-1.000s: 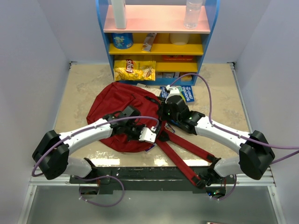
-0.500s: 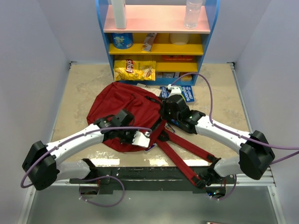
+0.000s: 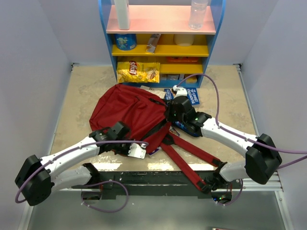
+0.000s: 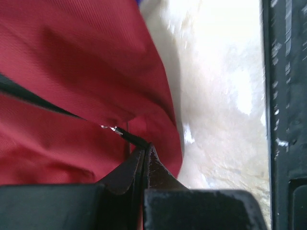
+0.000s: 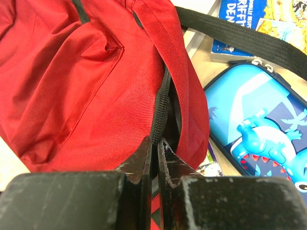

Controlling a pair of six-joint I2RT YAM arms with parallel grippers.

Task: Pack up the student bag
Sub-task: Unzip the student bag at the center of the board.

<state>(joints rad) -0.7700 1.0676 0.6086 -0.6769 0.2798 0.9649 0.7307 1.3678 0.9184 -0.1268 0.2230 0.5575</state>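
Observation:
The student bag (image 3: 127, 112), a dark-red backpack, lies in the middle of the table with its long red straps (image 3: 189, 158) trailing toward the near edge. My left gripper (image 3: 139, 150) is at the bag's near edge. In the left wrist view it (image 4: 144, 149) is shut on the black zipper pull (image 4: 128, 137) against the red fabric (image 4: 72, 72). My right gripper (image 3: 169, 115) is at the bag's right side. In the right wrist view it (image 5: 157, 142) is shut on the bag's black zipper edge (image 5: 161, 108).
A blue patterned pencil case (image 5: 256, 122) and books (image 5: 237, 21) lie right of the bag, under a black strap (image 5: 249, 43). Books (image 3: 191, 96) show by the blue and yellow shelf (image 3: 160, 50), which has a chips bag (image 3: 139, 72) in front. The table's black front rail (image 4: 288, 96) is close to my left gripper.
My left gripper has drawn back toward the near left, still shut on the zipper pull, and the bag's near edge has stayed about where it was. The right gripper has held its place.

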